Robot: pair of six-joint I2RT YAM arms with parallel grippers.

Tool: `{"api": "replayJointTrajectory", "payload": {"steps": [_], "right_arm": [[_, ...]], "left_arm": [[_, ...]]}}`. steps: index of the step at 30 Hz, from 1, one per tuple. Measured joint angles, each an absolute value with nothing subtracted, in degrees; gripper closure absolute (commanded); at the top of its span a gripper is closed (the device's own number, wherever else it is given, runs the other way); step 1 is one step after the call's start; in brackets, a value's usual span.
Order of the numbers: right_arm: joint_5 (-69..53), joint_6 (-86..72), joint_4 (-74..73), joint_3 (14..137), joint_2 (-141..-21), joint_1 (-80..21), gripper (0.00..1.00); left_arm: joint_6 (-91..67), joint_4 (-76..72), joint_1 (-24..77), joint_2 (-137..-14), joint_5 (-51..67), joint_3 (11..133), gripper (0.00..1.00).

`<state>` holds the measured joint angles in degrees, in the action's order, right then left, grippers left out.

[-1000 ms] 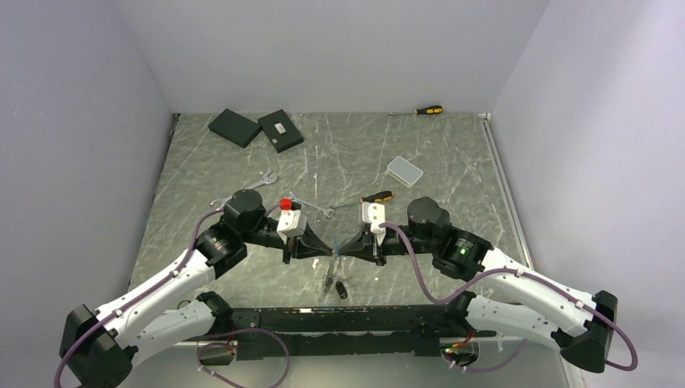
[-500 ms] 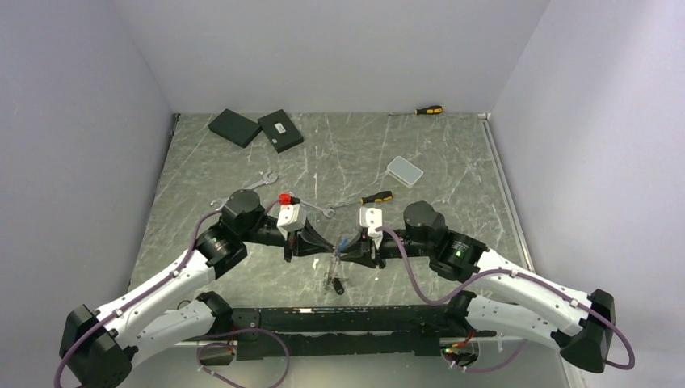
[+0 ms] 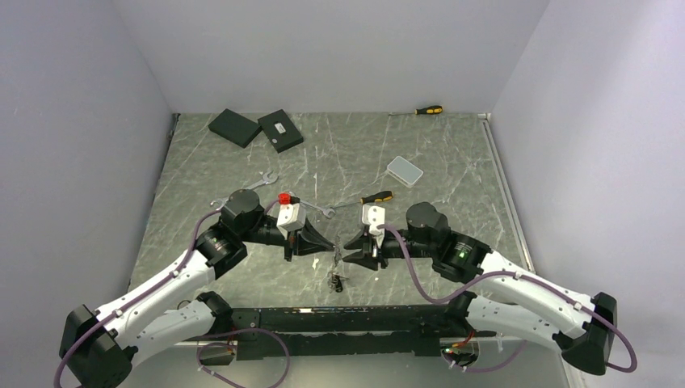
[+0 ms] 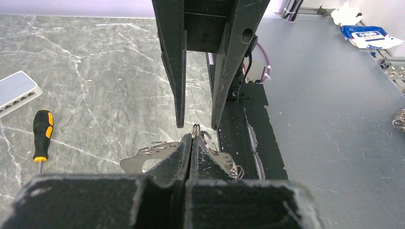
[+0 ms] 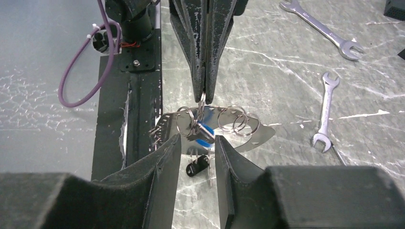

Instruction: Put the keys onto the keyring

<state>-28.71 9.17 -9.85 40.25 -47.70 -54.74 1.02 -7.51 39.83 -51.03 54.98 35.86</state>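
Observation:
My left gripper [image 3: 332, 250] is shut on a thin grey wire keyring [image 5: 202, 102], seen at its tips in the left wrist view [image 4: 192, 138]. From it hangs a bunch: several small rings [image 5: 239, 121], a flat silver plate [image 5: 260, 136], a blue-capped piece [image 5: 205, 131] and a black fob [image 5: 197, 167]. My right gripper [image 5: 197, 138] is open, one finger on each side of the bunch, touching nothing; it faces the left gripper [image 3: 329, 246]. Two silver spanners [image 5: 325, 33] [image 5: 326, 112] lie on the table behind the grippers [image 3: 311, 207].
A yellow-and-black screwdriver [image 3: 376, 196] lies just behind the right wrist; a second one [image 3: 428, 109] is at the back wall. A pale flat box [image 3: 405, 170], two black boxes [image 3: 234, 127] [image 3: 280, 130] and the black base rail [image 3: 323, 319] are around.
The two grippers met tip to tip a second ago. The right gripper has since drawn back slightly to the right and lower. The hanging bunch has swung a little.

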Motion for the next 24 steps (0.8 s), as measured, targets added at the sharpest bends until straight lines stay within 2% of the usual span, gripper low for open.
{"api": "replayJointTrajectory", "payload": {"steps": [4, 13, 20, 24], "right_arm": [[-27.5, 8.3, -9.4, 41.1, -48.9, -54.7, 0.66], [-27.6, 5.7, -6.7, 43.6, -52.8, -54.7, 0.85], [-28.2, 4.4, -6.2, 43.9, -53.5, -54.7, 0.86], [-28.3, 4.2, -6.2, 44.1, -53.6, -54.7, 1.00]], "left_arm": [[1.0, -7.5, 39.8, -51.0, 55.0, 35.9, 1.00], [1.2, -7.5, 39.8, -50.1, 53.9, 35.8, 1.00], [2.2, -7.4, 39.8, -50.1, 53.2, 35.8, 1.00], [2.5, -7.4, 39.8, -50.1, 53.0, 35.8, 1.00]]}}
